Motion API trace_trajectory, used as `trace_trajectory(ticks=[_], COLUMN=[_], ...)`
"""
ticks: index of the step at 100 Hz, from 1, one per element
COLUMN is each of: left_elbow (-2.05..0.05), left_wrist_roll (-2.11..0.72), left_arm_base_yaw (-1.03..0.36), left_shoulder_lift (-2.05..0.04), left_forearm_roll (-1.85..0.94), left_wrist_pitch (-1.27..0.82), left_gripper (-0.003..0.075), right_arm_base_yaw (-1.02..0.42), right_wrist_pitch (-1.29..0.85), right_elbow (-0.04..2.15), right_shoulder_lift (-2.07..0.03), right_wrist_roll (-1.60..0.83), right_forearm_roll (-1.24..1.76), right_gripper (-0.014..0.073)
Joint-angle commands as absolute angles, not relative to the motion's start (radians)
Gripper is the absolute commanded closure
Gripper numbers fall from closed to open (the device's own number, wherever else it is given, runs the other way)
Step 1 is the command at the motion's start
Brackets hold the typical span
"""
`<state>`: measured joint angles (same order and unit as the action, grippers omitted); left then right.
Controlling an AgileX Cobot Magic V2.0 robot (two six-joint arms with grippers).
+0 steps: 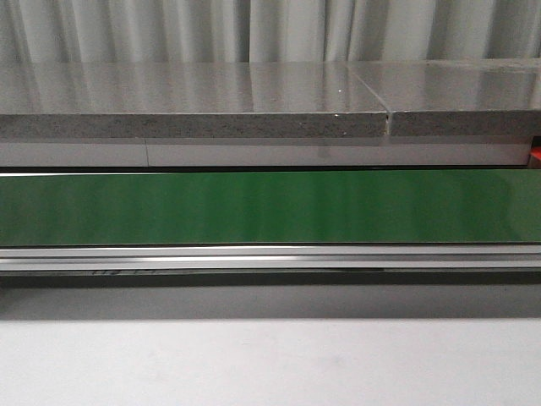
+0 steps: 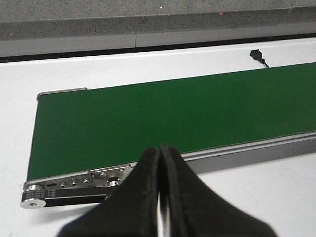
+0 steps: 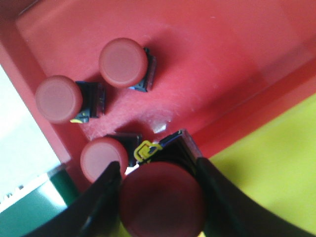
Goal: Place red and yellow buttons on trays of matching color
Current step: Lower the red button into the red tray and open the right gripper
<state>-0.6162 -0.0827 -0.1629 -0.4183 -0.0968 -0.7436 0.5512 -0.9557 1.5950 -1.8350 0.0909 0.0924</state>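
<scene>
In the right wrist view my right gripper (image 3: 160,195) is shut on a red button (image 3: 163,200), its fingers against the cap on both sides, held over the red tray (image 3: 222,54). Three more red buttons lie in that tray, one (image 3: 123,62) farthest from the fingers, one (image 3: 59,98) near the tray's wall, one (image 3: 101,158) close beside the held one. A yellow tray (image 3: 266,168) adjoins the red one. No yellow button shows. My left gripper (image 2: 159,197) is shut and holds nothing, hanging by the end of the green conveyor belt (image 2: 163,116).
The green belt (image 1: 270,207) runs across the front view, with a grey stone ledge (image 1: 194,101) behind it and white tabletop (image 1: 270,364) in front. A black cable end (image 2: 256,55) lies on the white table beyond the belt. Neither arm shows in the front view.
</scene>
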Motion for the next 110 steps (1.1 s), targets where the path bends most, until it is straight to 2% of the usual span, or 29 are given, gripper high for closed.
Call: trace_trajectory(ticks=[1,61,110], left_elbow=[-0.64,-0.64,-0.64], left_wrist_roll=[-0.085,-0.085,-0.085], left_arm_base_yaw=[-0.172,-0.172,-0.172], left_shoulder_lift=[-0.425,-0.425,-0.425], left_forearm_roll=[-0.108,-0.108,-0.108], left_wrist_pitch=[-0.674,-0.674,-0.674], left_gripper=[0.0741,0.0741,0.0741], right_arm_base_yaw=[0.556,0.555,0.553], right_wrist_pitch=[-0.886,-0.803,-0.751], right_elbow=[1.621,1.621,1.621], right_shoulder_lift=[-1.808,-1.928,-1.941], right_wrist_roll=[0.088,0.088,0.088], right_forearm_roll=[0.12,0.163,0.198], right_gripper=[0.0389,0.0389,0.0389])
